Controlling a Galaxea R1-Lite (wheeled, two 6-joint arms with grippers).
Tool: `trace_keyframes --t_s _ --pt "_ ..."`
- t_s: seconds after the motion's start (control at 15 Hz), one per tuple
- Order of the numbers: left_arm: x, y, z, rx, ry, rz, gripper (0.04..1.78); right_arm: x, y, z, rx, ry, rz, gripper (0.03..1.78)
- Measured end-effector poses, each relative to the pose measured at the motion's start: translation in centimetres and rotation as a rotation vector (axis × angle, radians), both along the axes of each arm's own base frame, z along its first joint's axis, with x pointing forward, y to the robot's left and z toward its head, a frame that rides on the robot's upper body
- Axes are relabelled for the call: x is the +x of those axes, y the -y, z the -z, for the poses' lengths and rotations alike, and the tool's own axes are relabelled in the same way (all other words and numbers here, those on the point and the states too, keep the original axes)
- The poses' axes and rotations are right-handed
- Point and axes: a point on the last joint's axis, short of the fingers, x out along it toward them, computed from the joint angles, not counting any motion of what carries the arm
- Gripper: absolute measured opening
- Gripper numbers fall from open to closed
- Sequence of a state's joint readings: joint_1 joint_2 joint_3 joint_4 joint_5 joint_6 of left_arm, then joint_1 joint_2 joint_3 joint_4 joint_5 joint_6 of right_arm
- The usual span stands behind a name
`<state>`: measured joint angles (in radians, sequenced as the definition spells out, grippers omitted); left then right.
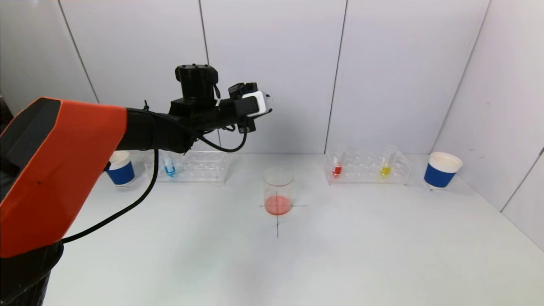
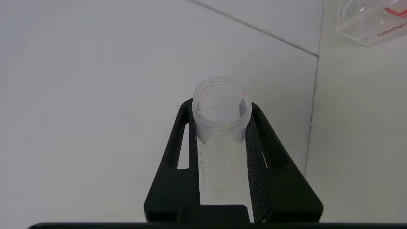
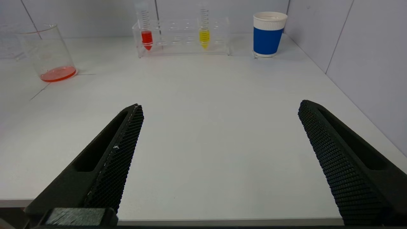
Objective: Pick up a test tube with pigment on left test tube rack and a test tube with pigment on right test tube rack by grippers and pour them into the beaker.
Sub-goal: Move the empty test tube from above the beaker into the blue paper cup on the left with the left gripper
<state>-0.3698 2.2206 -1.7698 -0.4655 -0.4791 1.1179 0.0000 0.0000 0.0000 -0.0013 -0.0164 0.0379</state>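
Left gripper (image 2: 219, 159) pinches an empty-looking tube (image 2: 221, 127), raised clear of the beaker (image 1: 278, 191); right gripper (image 3: 219, 159) spread wide above the bench (image 3: 206, 95).

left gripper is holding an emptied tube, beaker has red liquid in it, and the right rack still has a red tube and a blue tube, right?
Not quite. The right rack holds a red tube and a yellow tube, not blue, as the right wrist view shows. The rest stands: the left gripper grips an emptied tube, and the beaker holds red liquid.

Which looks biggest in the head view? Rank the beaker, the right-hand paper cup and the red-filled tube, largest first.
1. Beaker, though it stands nearer the camera.
2. Right-hand paper cup, close behind, so unsure.
3. Red-filled tube, clearly slimmest.
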Motion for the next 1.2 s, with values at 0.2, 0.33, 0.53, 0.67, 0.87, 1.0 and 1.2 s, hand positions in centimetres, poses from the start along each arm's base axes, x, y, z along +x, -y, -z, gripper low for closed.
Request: trace_keyframes --t_s 0.2,0.33,0.53,0.67,0.87,1.0,1.2 --pt "-1.0 -0.7 -1.9 -0.129 -0.179 -0.119 0.44 0.0 0.0 0.0 0.0 0.0 0.0 1.77" --pt "-1.7 -1.6 -3.9 -0.243 -0.329 -0.149 0.44 0.0 0.0 0.0 0.0 0.0 0.0 1.77" --pt "-2.5 -5.2 -6.3 -0.415 -0.527 -0.238 0.44 0.0 0.0 0.0 0.0 0.0 0.0 1.77" --pt "-3.0 -7.9 -7.3 -0.521 -0.577 -0.334 0.44 0.0 0.0 0.0 0.0 0.0 0.0 1.77" --pt "-3.9 -11.3 -7.9 -0.643 -0.578 -0.53 0.44 0.0 0.0 0.0 0.0 0.0 0.0 1.77" --pt "-4.5 -13.3 -7.8 -0.721 -0.566 -0.681 0.44 0.0 0.0 0.0 0.0 0.0 0.0 1.77" --pt "-5.7 -15.5 -7.1 -0.837 -0.566 -0.812 0.44 0.0 0.0 0.0 0.0 0.0 0.0 1.77"
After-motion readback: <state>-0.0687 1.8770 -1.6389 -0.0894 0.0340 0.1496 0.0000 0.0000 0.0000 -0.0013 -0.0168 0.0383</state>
